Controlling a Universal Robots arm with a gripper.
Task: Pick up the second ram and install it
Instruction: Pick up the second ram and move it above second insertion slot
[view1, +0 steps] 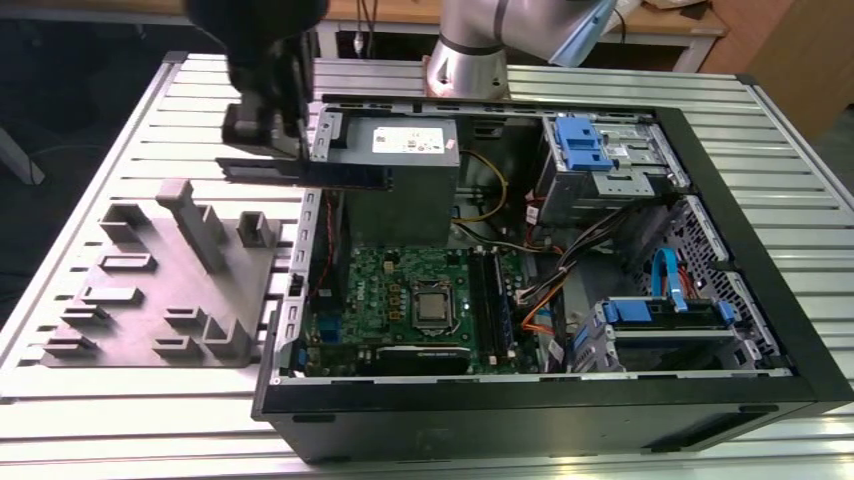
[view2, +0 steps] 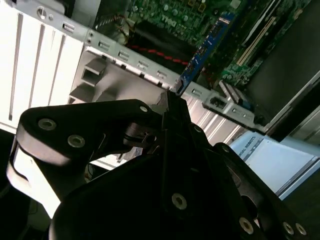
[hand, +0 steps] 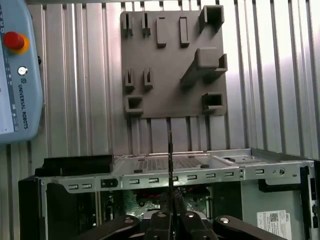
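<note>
1. Gripper (hand: 170, 216): black fingers closed flat on the ram, gripped near its middle. It hangs above the case's rear wall, on the exterior view's left.

2. Ram (view1: 334, 177): dark bluish-green stick, held clear of every surface. In the exterior view its long axis lies level, left to right, with one end reaching over the power supply (view1: 400, 150). The first wrist view shows it edge-on as a thin line (hand: 170, 155). In the second wrist view it juts out from the fingertips towards the board (view2: 205, 45).

3. Memory slots (view1: 483, 300): long black sockets on the motherboard (view1: 394, 290), running near to far in the exterior view. Judged from that view, the stick lies crosswise to them. They sit below it and off toward the exterior view's right, well apart from the gripper. Whether one slot is already filled cannot be told.

4. Computer case (view1: 761, 250): lying open. Contents:
   - the power supply in the far corner
   - the motherboard on the floor
   - two drive cages with blue latches (view1: 601, 150)
   - loose coloured cables between them

5. Holder block (hand: 170, 65): grey moulded plate just beside the case on the exterior view's left. The recesses that show hold nothing.

6. Table (view1: 120, 410): slatted metal top carrying the case and the block.

7. Control pendant (hand: 15, 90): red button on its face, at the table's edge beyond the block.
</note>
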